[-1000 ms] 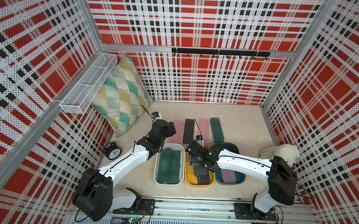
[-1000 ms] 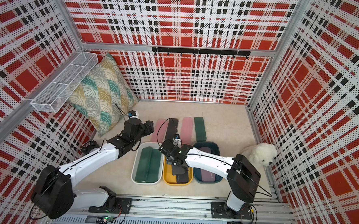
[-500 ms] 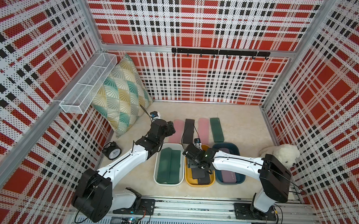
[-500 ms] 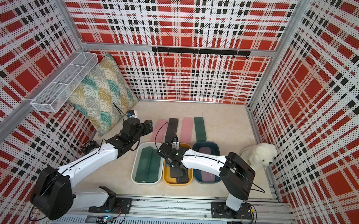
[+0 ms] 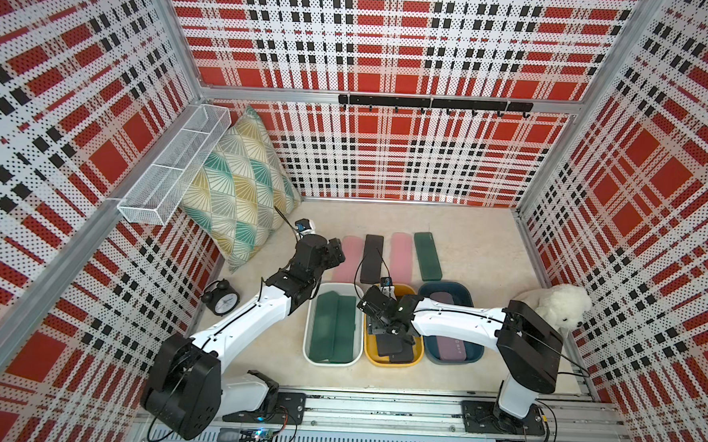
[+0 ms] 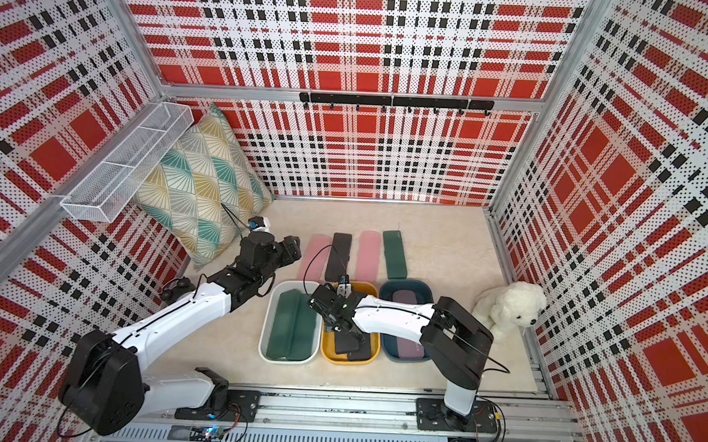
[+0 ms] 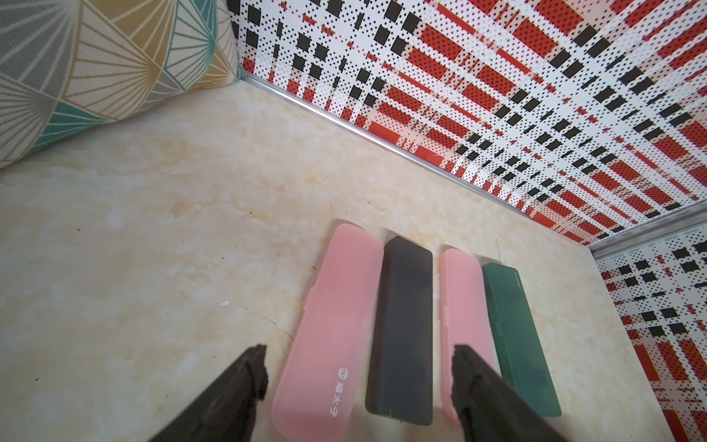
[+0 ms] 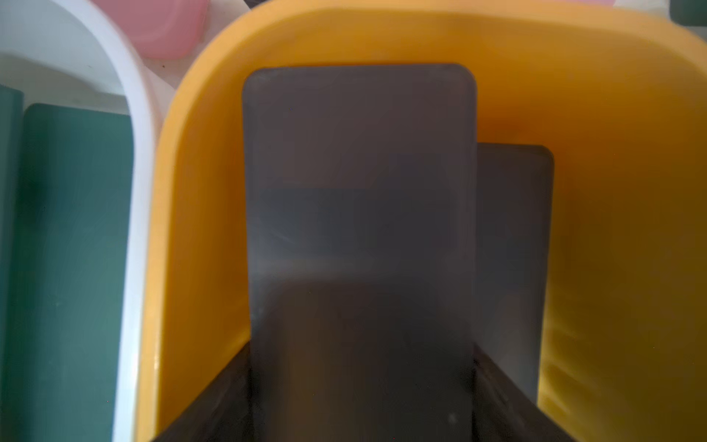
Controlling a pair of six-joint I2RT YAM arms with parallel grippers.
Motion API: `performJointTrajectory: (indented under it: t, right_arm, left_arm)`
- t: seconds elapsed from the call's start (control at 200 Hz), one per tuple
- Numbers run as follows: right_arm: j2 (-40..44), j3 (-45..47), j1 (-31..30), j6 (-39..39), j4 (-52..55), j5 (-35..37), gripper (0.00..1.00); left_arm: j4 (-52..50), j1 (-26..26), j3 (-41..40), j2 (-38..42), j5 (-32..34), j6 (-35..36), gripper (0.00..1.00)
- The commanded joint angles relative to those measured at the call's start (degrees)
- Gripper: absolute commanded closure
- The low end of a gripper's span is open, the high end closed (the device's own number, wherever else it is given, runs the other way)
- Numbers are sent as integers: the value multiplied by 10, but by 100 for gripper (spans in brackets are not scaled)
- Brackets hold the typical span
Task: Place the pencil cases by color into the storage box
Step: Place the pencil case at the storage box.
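Black case [image 8: 359, 191], clamped across its width by the right gripper [image 8: 361, 367], points lengthwise front-to-back inside the yellow tub [image 8: 612, 191]. Left gripper [image 7: 359, 350] hangs spread wide above the loose cases [image 7: 401, 325].

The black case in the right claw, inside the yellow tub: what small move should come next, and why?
Probably open the right claw and release: the black case it grips sits down between the walls of the yellow tub, partly over a second black case lying there.
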State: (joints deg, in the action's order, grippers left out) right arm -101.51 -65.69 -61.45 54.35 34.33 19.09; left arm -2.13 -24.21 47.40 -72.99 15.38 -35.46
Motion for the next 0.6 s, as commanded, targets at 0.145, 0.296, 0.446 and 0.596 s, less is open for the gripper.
performJointTrajectory:
  t: [0.145,0.296,0.446,0.596]
  right_arm:
    - [-10,5,-6,8,-9,4,41]
    - [-8,2,-6,8,-4,5,35]
    - [-1,-2,-7,6,3,3,32]
    - [8,-7,-8,5,13,7,28]
  left_arm:
    - [11,6,-2,7,-7,14,20]
    - [11,6,-3,4,-10,14,20]
    - [13,6,-3,3,-13,14,20]
    - [17,6,-2,1,-19,13,20]
